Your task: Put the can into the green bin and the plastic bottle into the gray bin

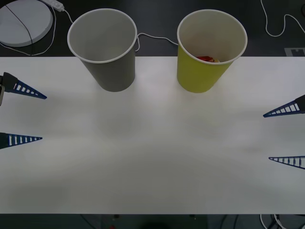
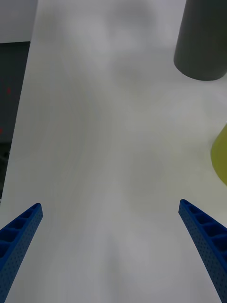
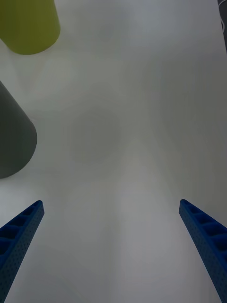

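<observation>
Left gripper (image 1: pixel 44 118) at left edge, fingers spread; right gripper (image 1: pixel 266 137) at right edge, fingers spread.

Gray bin (image 1: pixel 107 47), yellow-green bin (image 1: pixel 207 52), red can (image 1: pixel 206 58).

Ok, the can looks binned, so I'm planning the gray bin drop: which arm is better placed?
Left, probably. The gray bin stands nearer the open left gripper; the right gripper would have to reach past the green bin holding the can.
</observation>
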### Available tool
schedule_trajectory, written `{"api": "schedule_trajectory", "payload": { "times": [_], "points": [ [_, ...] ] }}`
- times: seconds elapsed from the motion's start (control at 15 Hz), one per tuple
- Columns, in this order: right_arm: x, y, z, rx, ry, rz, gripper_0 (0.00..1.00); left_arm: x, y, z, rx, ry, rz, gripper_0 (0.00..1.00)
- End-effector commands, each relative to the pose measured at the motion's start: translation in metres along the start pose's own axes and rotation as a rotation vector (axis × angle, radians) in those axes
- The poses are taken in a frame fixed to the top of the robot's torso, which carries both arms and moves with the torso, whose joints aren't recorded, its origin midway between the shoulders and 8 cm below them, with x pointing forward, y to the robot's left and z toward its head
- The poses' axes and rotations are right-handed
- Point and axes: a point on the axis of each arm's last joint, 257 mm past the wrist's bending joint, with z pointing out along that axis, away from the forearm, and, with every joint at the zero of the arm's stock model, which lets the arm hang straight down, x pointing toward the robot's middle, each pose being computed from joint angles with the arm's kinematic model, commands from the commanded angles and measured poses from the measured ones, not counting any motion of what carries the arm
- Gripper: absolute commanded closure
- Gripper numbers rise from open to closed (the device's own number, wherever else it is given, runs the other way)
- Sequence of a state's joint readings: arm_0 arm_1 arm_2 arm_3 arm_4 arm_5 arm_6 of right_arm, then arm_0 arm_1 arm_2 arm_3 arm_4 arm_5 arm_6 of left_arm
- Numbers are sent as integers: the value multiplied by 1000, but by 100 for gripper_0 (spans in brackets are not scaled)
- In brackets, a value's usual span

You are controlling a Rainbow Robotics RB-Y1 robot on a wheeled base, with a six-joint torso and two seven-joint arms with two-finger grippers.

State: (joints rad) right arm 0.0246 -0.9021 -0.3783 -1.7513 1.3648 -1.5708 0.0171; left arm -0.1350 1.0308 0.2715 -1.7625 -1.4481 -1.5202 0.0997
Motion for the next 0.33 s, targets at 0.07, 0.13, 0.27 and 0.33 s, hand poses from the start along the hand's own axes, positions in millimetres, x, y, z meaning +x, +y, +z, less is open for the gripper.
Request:
{"api": "schedule_trajectory", "payload": {
  "times": [0.07,0.13,0.27,0.33],
  "points": [
    [-2,-1,0,0,-3,-11,0,0,0,0,0,0,0,0],
    [-3,0,1,-2,-3,-15,0,0,0,0,0,0,0,0],
    [-3,-1,1,-1,-2,-16,0,0,0,0,0,0,0,0],
    [-3,-1,1,-1,-2,-16,0,0,0,0,0,0,0,0]
  ]
}}
